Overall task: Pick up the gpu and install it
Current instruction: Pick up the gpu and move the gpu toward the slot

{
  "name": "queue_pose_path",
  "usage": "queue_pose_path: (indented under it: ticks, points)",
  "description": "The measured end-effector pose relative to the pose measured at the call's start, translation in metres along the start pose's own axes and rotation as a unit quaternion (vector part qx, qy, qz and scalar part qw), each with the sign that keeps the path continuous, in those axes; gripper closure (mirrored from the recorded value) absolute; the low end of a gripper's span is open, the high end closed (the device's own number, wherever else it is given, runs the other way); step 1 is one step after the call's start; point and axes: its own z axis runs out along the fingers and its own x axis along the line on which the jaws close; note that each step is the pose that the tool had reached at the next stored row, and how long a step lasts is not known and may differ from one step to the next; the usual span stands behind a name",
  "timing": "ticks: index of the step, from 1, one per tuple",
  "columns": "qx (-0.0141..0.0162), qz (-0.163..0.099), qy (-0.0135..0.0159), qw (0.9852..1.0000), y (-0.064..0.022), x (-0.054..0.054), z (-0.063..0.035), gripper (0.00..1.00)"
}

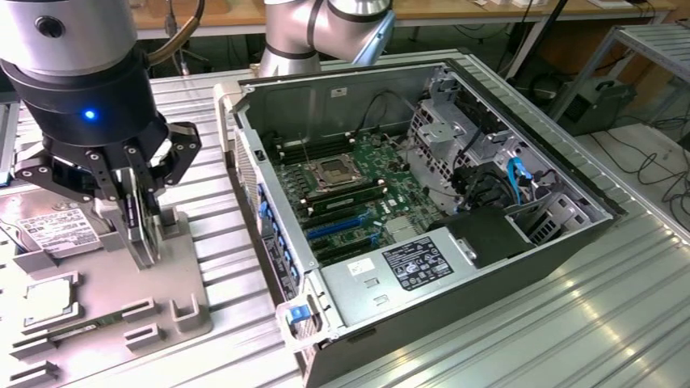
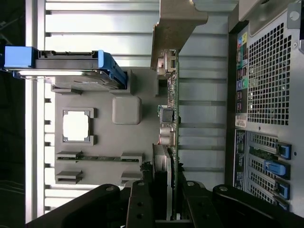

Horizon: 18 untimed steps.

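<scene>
The gripper (image 1: pixel 135 202) is closed narrowly on the gpu (image 1: pixel 144 234). The card stands on edge, its long axis running level from the fingers out to the metal bracket. The open computer case (image 1: pixel 431 202) lies to the exterior view's right.

The arm (image 1: pixel 321 31) carries its wrist (image 1: pixel 76 89) upright, with the gripper (image 1: pixel 132 198) pointing straight down. Its two dark fingers (image 2: pixel 140 204) stand narrowly apart, each pressed against a face of the gpu (image 1: pixel 145 238) standing on edge between them.
</scene>
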Motion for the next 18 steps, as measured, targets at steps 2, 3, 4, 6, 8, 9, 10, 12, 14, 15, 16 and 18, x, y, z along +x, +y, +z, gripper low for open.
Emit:
queue_pose_path:
  ticks: [2,3,4,6,8,9,10,12,14,15,16,18]
  points:
    - [0.0,0.0,0.0003,1.0,0.0001,0.0,-0.0018,0.72]
    - [0.0,0.0,0.0005,1.0,0.0001,0.0,-0.0034,0.72]
    - [0.0,0.0,0.0008,1.0,0.0002,0.0,-0.0048,0.72]
    - [0.0,0.0,0.0013,1.0,0.0004,0.0,-0.0081,0.72]
    - [-0.0001,0.0,0.0017,1.0,0.0005,0.0,-0.0103,0.72]
    - [0.0,0.0,0.0018,1.0,0.0005,0.0,-0.0111,0.72]
    - [0.0,0.0,0.0019,1.0,0.0005,0.0,-0.012,0.72]
    - [-0.0001,0.0,0.0021,1.0,0.0005,0.0,-0.0137,0.72]
    - [0.0,0.0,0.0023,1.0,0.0006,0.0,-0.0153,0.72]
    - [0.0,0.0,0.0025,1.0,0.0006,0.0,-0.016,0.72]
    - [0.0,0.0,0.0026,1.0,0.0007,0.0,-0.0168,0.72]
    - [0.0,0.0,0.003,1.0,0.0008,0.0,-0.0185,0.72]
